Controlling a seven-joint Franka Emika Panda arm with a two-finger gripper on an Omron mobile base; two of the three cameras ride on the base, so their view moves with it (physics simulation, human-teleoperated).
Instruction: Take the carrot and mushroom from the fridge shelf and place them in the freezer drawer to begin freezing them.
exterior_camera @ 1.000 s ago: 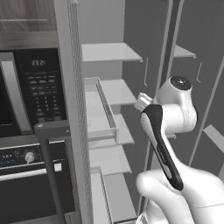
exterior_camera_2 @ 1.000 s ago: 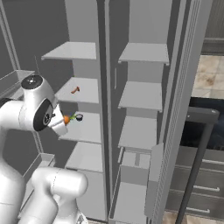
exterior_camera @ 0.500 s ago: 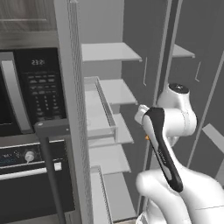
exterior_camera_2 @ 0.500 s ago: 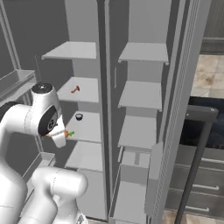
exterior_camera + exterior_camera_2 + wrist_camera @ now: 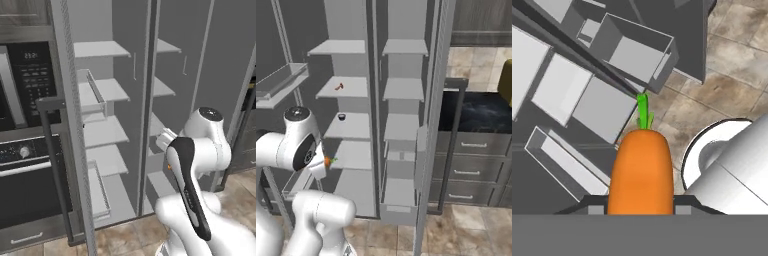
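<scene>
My gripper (image 5: 326,162) is shut on the carrot (image 5: 329,161), held low in front of the open fridge, green tip pointing toward the shelves. In the hand view the orange carrot (image 5: 641,170) stands between the finger tips (image 5: 592,202), with its green tip upward. Far beyond it lies the freezer drawer (image 5: 632,57), an open pale-grey box. The same freezer drawer (image 5: 397,214) is pulled out at the bottom of the right column. A small red-brown mushroom (image 5: 339,87) lies on a fridge shelf (image 5: 353,90) in the left column. A sliver of the carrot (image 5: 169,166) peeks past my arm.
A small dark object (image 5: 342,117) sits on the shelf below the mushroom. The right fridge door (image 5: 431,110) stands open, its handle (image 5: 453,145) toward the dark counter. A pull-out tray (image 5: 281,80) juts out at far left. An oven (image 5: 25,150) stands left of the fridge.
The whole picture has shifted, so the base has moved and more floor and cabinets show. My hand has come down lower, with the carrot still in it.
</scene>
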